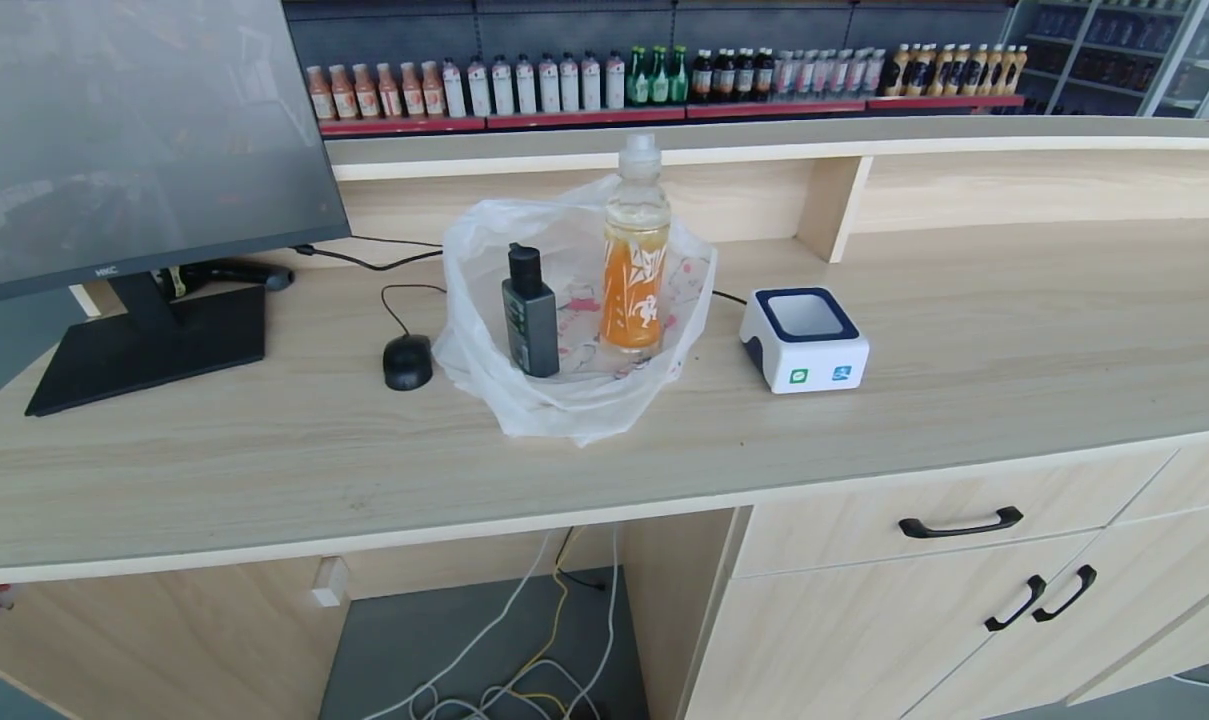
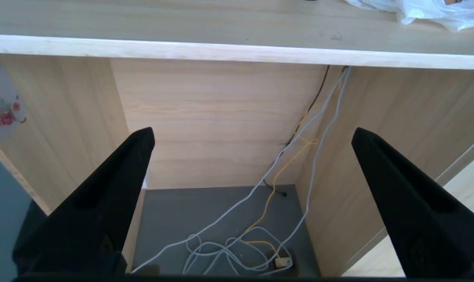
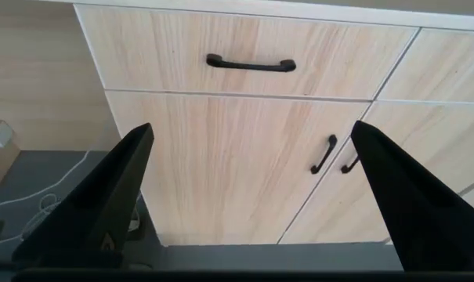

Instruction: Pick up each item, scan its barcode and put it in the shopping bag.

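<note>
Left gripper (image 2: 252,133) and right gripper (image 3: 252,127) gape wide, empty; orange plastic drink bottle (image 1: 634,280) and dark grey bottle (image 1: 530,320) stand in the white plastic shopping bag (image 1: 564,405), centre frame; probably best to keep both arms clear.

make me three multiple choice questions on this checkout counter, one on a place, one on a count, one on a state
1. Where does the scanner box stand?
A. on the robot's right of the shopping bag
B. on its left
C. inside it

2. How many items stand in the shopping bag?
A. none
B. two
C. four

3. How is the left gripper?
A. shut on a bottle
B. open, holding nothing
C. shut, empty

Answers:
1 A, it sits on the counter to the right of the bag.
2 B, a dark bottle and an orange drink bottle stand in it.
3 B, its fingers are spread with nothing between them.
</note>
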